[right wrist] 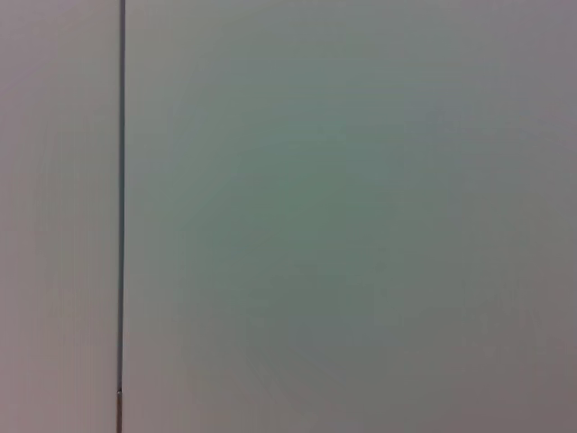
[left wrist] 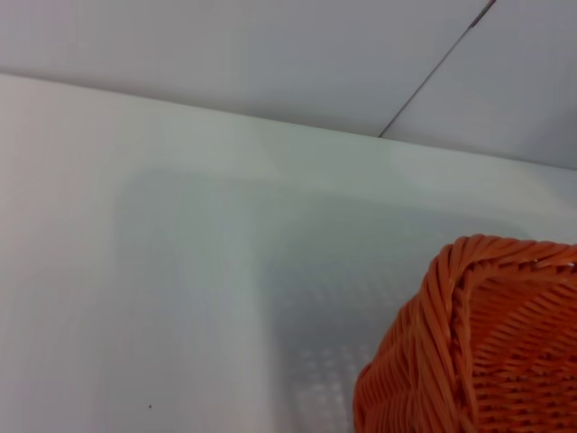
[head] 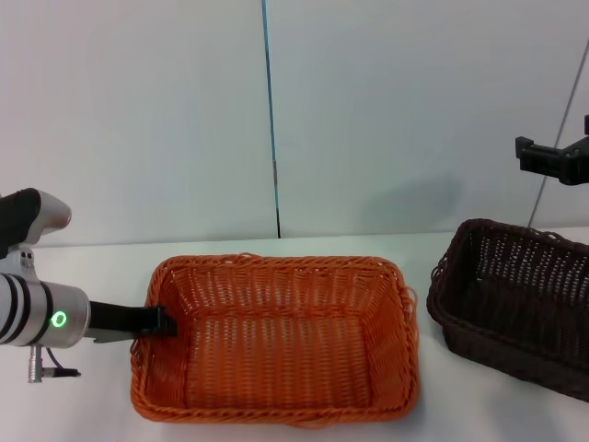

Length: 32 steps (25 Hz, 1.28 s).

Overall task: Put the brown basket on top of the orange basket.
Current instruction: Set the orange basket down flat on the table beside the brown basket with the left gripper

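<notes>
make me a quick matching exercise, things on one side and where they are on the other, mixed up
Things:
1. orange basket
2. brown basket
3. left gripper
4. right gripper

Places:
a. raised above the brown basket, in front of the wall
b. at the orange basket's left rim
c. on the table, at the right edge of the head view
d. on the table, middle of the head view

Pairs: 1-d, 2-c, 3-b, 4-a

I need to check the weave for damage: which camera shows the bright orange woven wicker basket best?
The head view: the bright orange woven wicker basket appears whole, rim, sides and floor, on the white table. The left wrist view catches only one corner. The right wrist view shows none of it.
</notes>
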### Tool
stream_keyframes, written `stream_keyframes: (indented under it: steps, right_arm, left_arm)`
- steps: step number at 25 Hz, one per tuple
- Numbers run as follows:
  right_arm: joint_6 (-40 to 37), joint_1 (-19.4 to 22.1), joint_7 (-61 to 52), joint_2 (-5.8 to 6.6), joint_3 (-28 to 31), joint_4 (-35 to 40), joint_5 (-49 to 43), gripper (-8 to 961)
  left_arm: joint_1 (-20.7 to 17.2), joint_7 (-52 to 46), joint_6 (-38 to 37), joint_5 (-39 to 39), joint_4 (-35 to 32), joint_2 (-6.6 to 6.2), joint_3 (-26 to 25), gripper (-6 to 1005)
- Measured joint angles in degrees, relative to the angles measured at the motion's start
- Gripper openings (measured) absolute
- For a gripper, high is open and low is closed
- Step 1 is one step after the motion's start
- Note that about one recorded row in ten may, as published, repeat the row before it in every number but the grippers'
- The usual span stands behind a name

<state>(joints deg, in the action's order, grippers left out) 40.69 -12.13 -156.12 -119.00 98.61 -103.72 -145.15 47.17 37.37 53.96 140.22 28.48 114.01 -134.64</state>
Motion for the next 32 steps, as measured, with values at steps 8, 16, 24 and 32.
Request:
stream_keyframes:
  steps: [8,16,24,32]
  right_arm:
    - [0.00,-0.13,0.71,0.00,0.00,0.18,-0.05,921]
    - [0.00,-0.15,0.73,0.00,0.00,0.21,-0.05,921]
    - [0.00,-0.02,0.73,0.00,0.02,0.23,-0.05,921]
    - [0.00,0.00,1.20,0.00,0.01,0.31,-0.04,920]
  left_arm:
    - [0.02,0.00,-0.33,0.10,0.00,0.35,-0.01,124]
    - [0.05,-0.01,-0.36,0.14,0.00,0.37,0.15,124]
    - [-0.06,-0.06,-0.18,0.14,0.00,0.33,0.17,125]
    - [-0.39,-0.25,0.14,-0.12,0.40,0.33,0.17,124]
